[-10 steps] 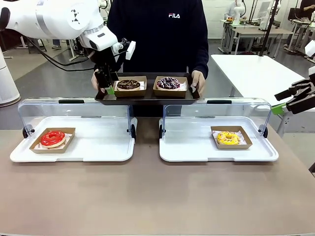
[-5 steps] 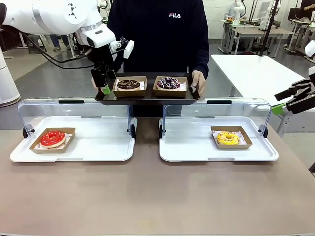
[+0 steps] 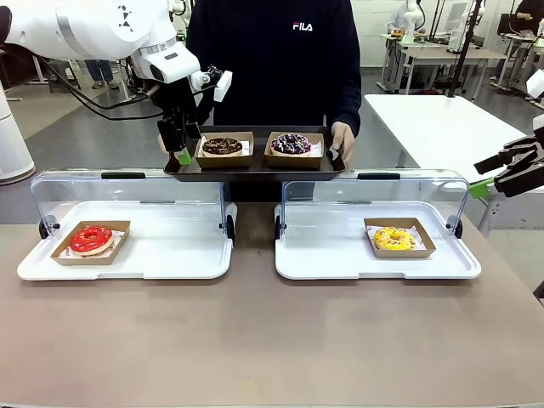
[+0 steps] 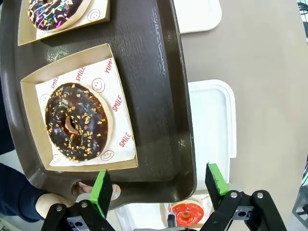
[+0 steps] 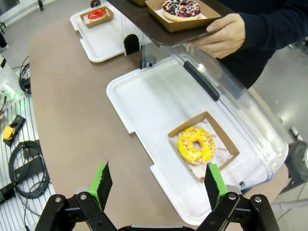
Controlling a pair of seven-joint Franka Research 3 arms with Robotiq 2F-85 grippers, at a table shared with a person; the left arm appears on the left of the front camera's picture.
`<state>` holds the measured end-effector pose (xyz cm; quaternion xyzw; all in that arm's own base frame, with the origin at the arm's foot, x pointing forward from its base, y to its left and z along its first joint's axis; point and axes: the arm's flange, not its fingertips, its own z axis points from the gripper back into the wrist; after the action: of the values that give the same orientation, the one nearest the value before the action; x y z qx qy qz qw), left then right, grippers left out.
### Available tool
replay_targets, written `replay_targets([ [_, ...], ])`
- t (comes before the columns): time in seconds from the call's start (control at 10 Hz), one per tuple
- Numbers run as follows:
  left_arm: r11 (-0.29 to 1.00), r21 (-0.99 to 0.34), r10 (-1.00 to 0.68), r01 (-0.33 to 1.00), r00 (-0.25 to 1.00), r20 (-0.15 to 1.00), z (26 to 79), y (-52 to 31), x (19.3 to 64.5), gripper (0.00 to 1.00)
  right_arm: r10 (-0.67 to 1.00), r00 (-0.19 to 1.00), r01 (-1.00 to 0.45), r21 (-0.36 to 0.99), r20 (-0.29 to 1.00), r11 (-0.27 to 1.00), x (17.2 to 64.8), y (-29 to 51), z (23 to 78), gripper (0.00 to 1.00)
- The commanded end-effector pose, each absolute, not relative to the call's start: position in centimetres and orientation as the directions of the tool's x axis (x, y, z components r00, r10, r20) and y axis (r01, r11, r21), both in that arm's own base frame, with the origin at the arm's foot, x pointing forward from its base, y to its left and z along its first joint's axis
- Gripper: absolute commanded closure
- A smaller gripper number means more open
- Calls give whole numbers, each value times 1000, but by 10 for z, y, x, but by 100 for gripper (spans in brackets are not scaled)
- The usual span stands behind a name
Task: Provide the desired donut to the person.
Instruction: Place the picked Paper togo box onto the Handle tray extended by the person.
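Observation:
The person (image 3: 272, 59) in a black FILA sweatshirt holds a dark tray (image 3: 255, 167) over the far side of the table. On it sit a chocolate nut donut (image 3: 222, 145) (image 4: 77, 121) and a chocolate sprinkle donut (image 3: 291, 143) (image 4: 55, 10), each in a cardboard tray. My left gripper (image 3: 180, 146) (image 4: 159, 185) hangs open above the tray's left end, with nothing between its fingers. The person's hand (image 4: 86, 190) grips that end from below. My right gripper (image 3: 500, 174) (image 5: 156, 185) is open, well off to the right above the table.
Two white trays with raised clear lids stand on the brown table. The left tray (image 3: 170, 255) holds a red donut (image 3: 91, 239) (image 4: 187, 213). In the right tray (image 3: 323, 255) (image 5: 144, 96) lies a yellow donut (image 3: 394, 239) (image 5: 196, 145). The person's other hand (image 3: 342, 140) (image 5: 224, 36) holds the tray's right end.
My left gripper has drawn slightly to the left and up from beside the chocolate nut donut's box. The tray, the donuts and my right arm have stayed put.

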<state>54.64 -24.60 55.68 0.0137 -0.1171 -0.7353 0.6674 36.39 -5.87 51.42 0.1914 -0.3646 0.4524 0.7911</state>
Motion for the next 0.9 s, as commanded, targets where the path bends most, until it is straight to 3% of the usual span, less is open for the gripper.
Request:
replay_targets([
  [0.0, -81, 207, -985, 975, -110, 132, 558, -245, 548, 0, 580, 315, -862, -29, 751, 506, 364, -60, 512, 0],
  [0.8, -81, 207, -985, 975, -110, 132, 558, -245, 548, 0, 580, 315, -862, -29, 751, 506, 364, -60, 512, 0],
])
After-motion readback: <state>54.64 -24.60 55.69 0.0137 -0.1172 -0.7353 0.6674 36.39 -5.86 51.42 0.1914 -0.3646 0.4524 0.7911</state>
